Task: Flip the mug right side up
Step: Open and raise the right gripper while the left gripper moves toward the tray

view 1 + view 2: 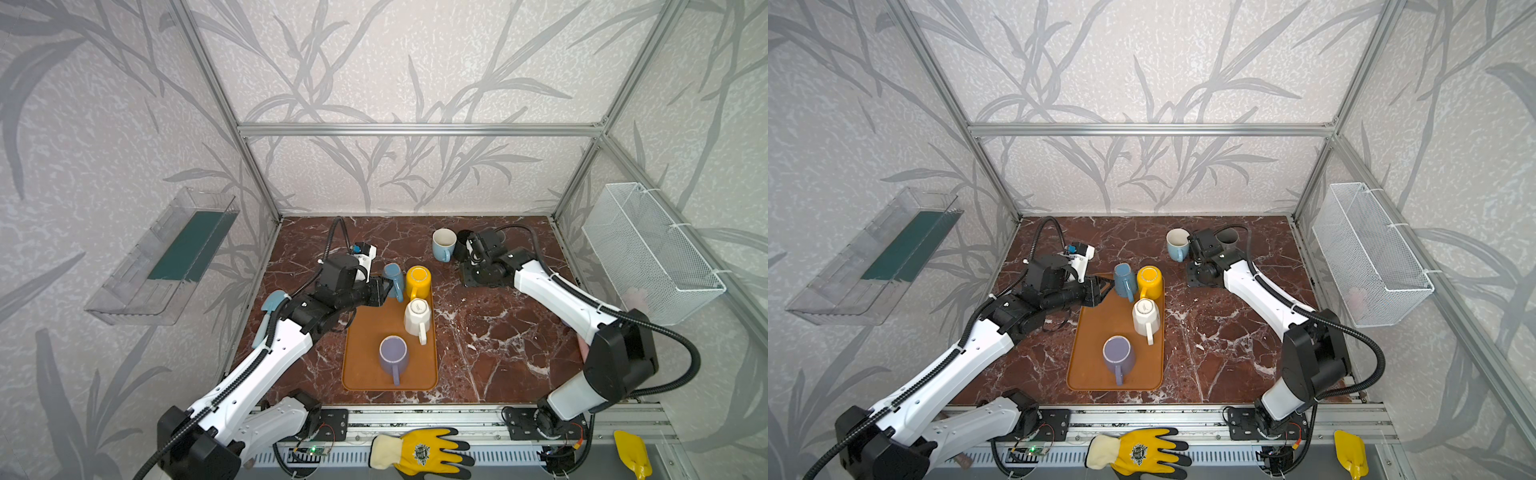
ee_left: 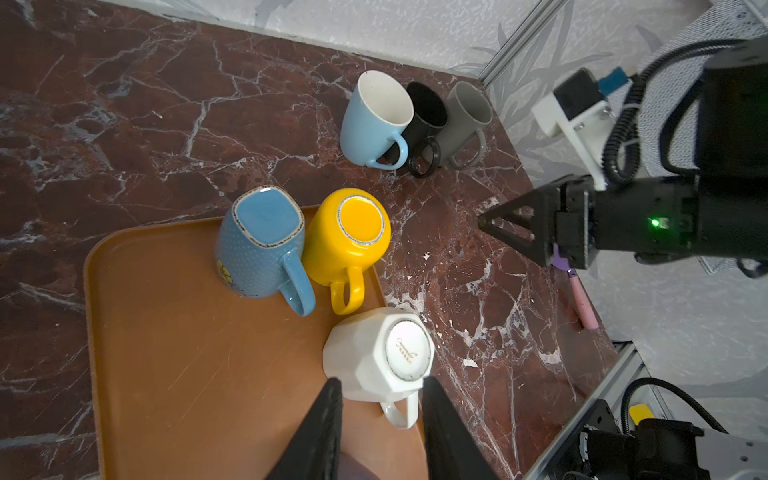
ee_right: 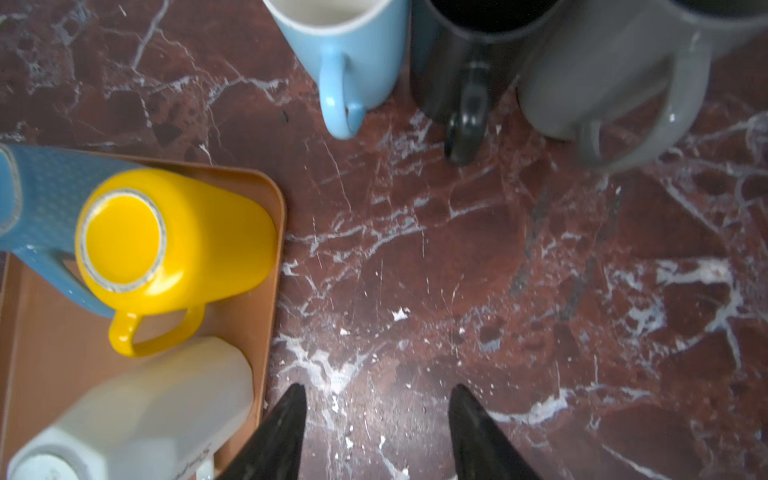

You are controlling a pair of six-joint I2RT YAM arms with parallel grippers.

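The left claw (image 1: 386, 289) hangs a little left of centre in both top views, over the far left corner of the orange tray (image 1: 365, 345). Its jaws stand a narrow way apart with nothing between them. Just to the right of its tips the blue dotted mug (image 1: 395, 278) stands bottom up, close against the yellow mug (image 1: 417, 282), which is also bottom up. Below the yellow one in the frame, the white faceted mug (image 1: 417, 318) sits bottom up by the tray's right edge, its handle pointing to the lower edge. In the left wrist view this white mug's handle shows in the gap between the black fingers (image 2: 328, 415), with its body just past their tips. A purple mug (image 1: 392, 353) stands lower on the tray.

The right claw (image 3: 376, 388) hovers over the bare table (image 1: 498, 340), upper right of centre, spread wide and empty. Beyond its tips a light blue mug (image 3: 357, 54), a black mug (image 3: 461, 62) and a grey mug (image 3: 602, 75) stand mouths up in a row.
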